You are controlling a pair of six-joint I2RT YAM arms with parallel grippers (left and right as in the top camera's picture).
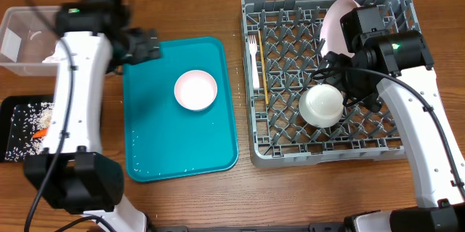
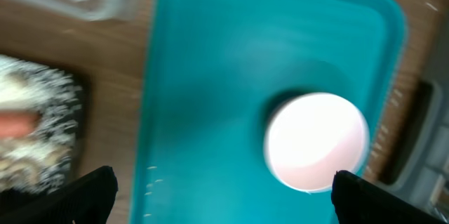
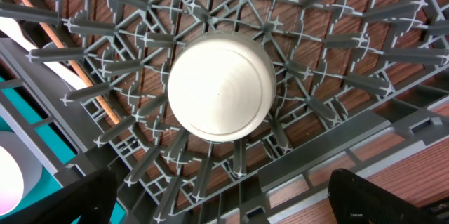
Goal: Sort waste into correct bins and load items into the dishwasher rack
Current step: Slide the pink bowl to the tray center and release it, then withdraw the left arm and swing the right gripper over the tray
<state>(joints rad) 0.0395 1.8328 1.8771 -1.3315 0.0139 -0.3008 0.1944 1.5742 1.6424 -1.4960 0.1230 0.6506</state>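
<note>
A pinkish-white bowl (image 1: 195, 89) sits on the teal tray (image 1: 152, 137); it also shows in the left wrist view (image 2: 317, 140). My left gripper (image 1: 149, 45) is open and empty above the tray's far left corner. The grey rack (image 1: 276, 141) holds a large whitish-pink plate (image 1: 336, 22) standing on edge, an upturned white bowl (image 1: 322, 105), a white fork (image 1: 253, 54) and a thin wooden stick (image 1: 264, 86). My right gripper (image 1: 347, 81) is open above the upturned bowl (image 3: 221, 87). The clear tub (image 1: 25, 39) and black tray (image 1: 18, 126) with rice and carrot lie at the left.
Bare wooden table (image 1: 189, 196) lies in front of the teal tray and rack. The rack's latticed floor (image 3: 393, 122) runs beneath my right gripper. A gap of table separates the teal tray from the rack.
</note>
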